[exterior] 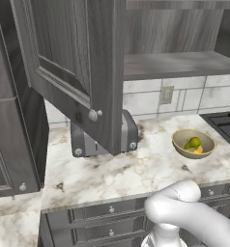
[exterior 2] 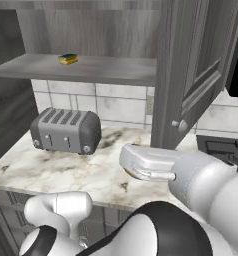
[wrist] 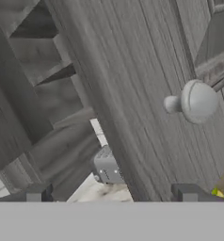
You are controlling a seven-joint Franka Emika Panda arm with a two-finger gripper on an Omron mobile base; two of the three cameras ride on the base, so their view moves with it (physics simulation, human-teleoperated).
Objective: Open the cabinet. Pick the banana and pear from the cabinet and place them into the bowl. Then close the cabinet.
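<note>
Facing the cabinet door [wrist: 147, 94], my gripper [wrist: 111, 193] spread wide and empty; rigid panel, best pushed near its small, slippery knob [wrist: 194, 101].

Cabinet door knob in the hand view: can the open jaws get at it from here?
Probably yes. The gripper faces the cabinet door closely, jaws spread wide, and nothing lies between them and the knob, which sits off to one side.

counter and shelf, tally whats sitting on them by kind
toaster: 1
bowl: 1
fruit in the bowl, pear and a yellow piece: 2
sponge on the cabinet shelf: 1
total: 5
</note>
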